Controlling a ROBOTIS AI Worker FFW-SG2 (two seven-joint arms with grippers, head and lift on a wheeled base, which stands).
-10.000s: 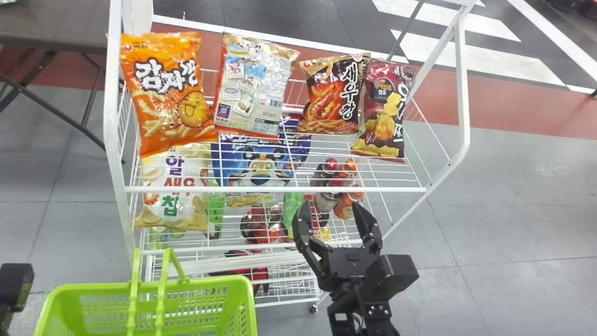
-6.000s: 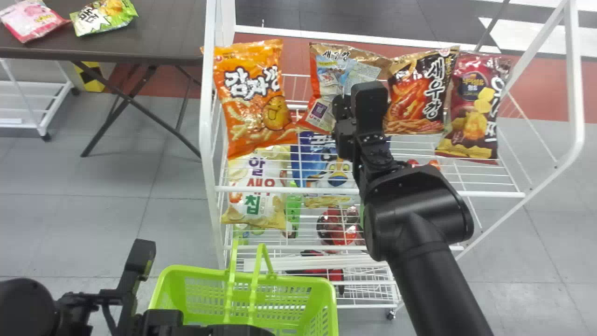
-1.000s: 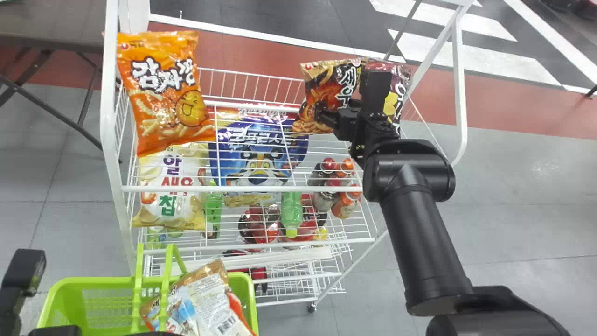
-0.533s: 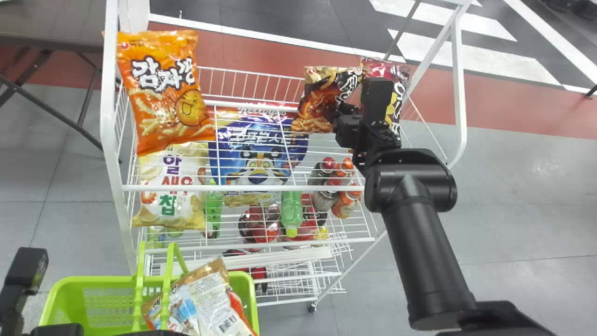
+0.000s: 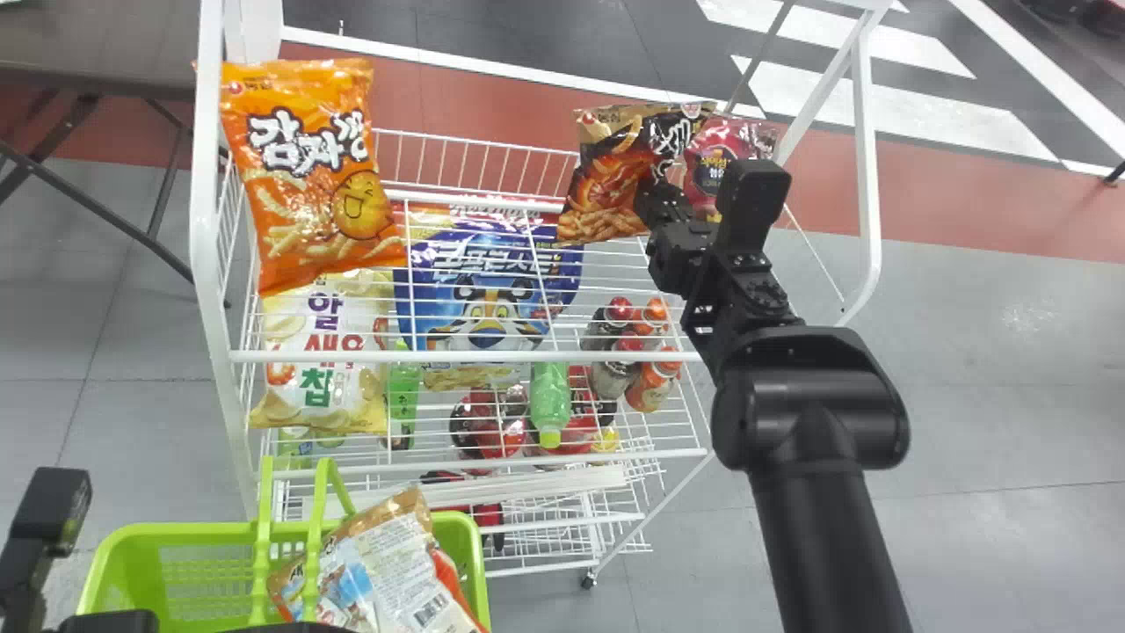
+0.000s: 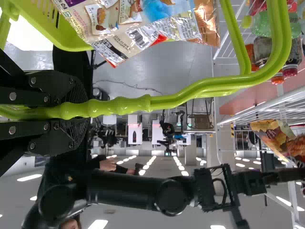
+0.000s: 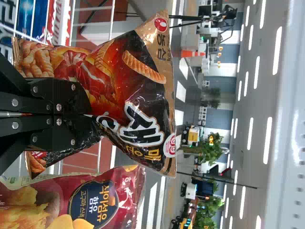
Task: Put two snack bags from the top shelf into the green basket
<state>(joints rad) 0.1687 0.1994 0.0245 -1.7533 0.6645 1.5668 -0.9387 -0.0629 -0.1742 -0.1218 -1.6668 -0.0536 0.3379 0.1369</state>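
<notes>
While the left gripper (image 5: 286, 628) pinched the handle (image 6: 124, 105) of the green basket (image 5: 176, 530) at near left, the right gripper (image 5: 655, 204) had its jaws clamped on the black-and-red snack bag (image 5: 602, 189) at the far right of the top shelf (image 5: 527, 356), beside a maroon bag (image 5: 710, 167). A silver-and-gold snack bag (image 5: 387, 563) lay in the basket; an orange bag (image 5: 308, 176) was at the shelf's left.
</notes>
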